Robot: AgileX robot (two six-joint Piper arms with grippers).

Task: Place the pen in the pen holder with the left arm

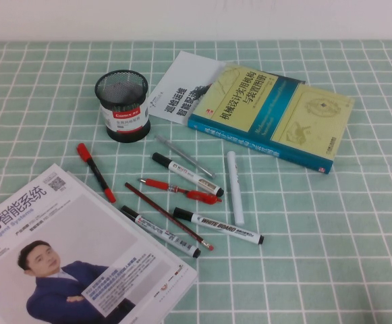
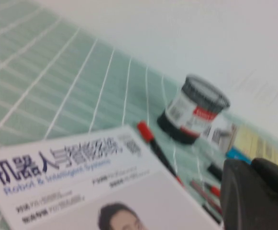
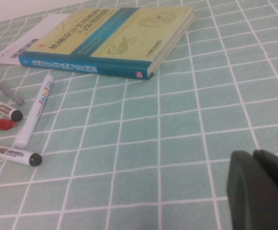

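Note:
The pen (image 1: pixel 94 171), with a black barrel and red cap, lies on the green checked cloth beside the magazine's far edge; it also shows in the left wrist view (image 2: pixel 152 140). The pen holder (image 1: pixel 121 104), a black mesh cup with a white and red label, stands upright beyond it and shows in the left wrist view too (image 2: pixel 194 108). My left gripper (image 2: pixel 251 166) is shut and empty, held above the magazine, well short of the pen. My right gripper (image 3: pixel 253 156) is shut and empty over bare cloth on the right. Neither arm shows in the high view.
A magazine (image 1: pixel 61 256) covers the front left. A thick book (image 1: pixel 270 115) on a white booklet (image 1: pixel 182 84) lies at the back right. Whiteboard markers (image 1: pixel 217 226), an all-red pen (image 1: pixel 179 190), a white marker (image 1: pixel 234 187) and thin pens are scattered in the middle.

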